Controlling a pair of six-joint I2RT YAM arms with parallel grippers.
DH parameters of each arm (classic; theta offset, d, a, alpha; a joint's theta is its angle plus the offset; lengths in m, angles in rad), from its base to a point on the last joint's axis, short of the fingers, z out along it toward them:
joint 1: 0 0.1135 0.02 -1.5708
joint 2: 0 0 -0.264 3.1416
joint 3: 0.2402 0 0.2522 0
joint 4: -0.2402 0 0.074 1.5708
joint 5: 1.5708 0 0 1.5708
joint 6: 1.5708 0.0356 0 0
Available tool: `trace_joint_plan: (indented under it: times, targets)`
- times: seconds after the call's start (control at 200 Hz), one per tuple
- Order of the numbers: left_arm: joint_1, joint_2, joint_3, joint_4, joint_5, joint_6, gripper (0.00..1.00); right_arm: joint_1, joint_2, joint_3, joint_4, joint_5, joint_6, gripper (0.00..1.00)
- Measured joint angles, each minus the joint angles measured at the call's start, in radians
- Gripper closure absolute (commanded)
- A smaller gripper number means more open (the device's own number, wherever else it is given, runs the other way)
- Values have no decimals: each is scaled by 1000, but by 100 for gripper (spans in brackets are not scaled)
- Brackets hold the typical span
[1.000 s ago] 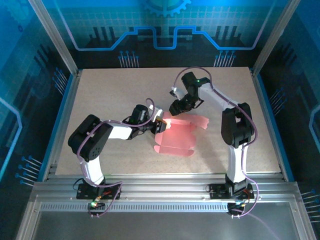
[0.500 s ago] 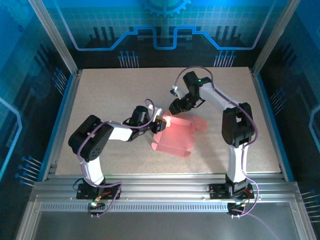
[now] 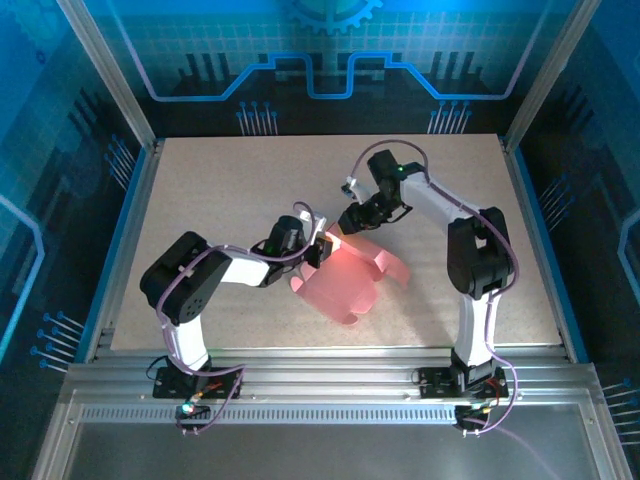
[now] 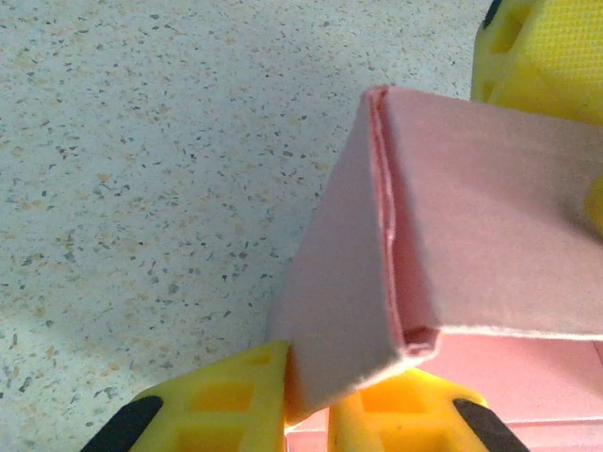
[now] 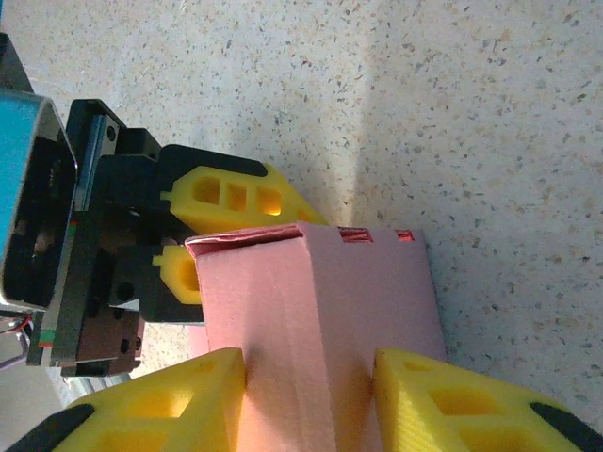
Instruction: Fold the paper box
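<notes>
— What has been changed?
— Since a second ago the paper box has been swung round and tilted up at mid-desk. Its creased edge is between the slightly open left fingers, and its folded panel is clamped between the right fingers. A wall is probably being raised.
— And the surroundings?
— A speckled desk is enclosed by blue circuit-printed panels.

The paper box is thin, matt pink card, faintly fibrous along its cut edge. The counter has a matt, speckled, stone-like finish. The jaws are yellow moulded plastic, finely textured.
</notes>
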Motion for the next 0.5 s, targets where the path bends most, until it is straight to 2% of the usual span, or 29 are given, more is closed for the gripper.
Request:
trace_joint_plan:
  times: [0.085, 0.16, 0.24, 0.385, 0.5]
  targets:
    - [-6, 3, -1, 6, -11, 1, 84, 0, -15, -23, 26, 0, 19, 59]
    - [-10, 6, -1, 9, -16, 3, 78, 0, -26, -39, 41, 0, 31, 60]
    - [-17, 7, -1, 8, -24, 12, 78, 1, -34, -56, 44, 0, 41, 60]
    - [-31, 7, 3, 1, -51, 53, 86, 1, -47, -78, 50, 0, 61, 60]
    - [-38, 7, 4, 0, -71, 90, 97, 1, -56, -87, 82, 0, 75, 60]
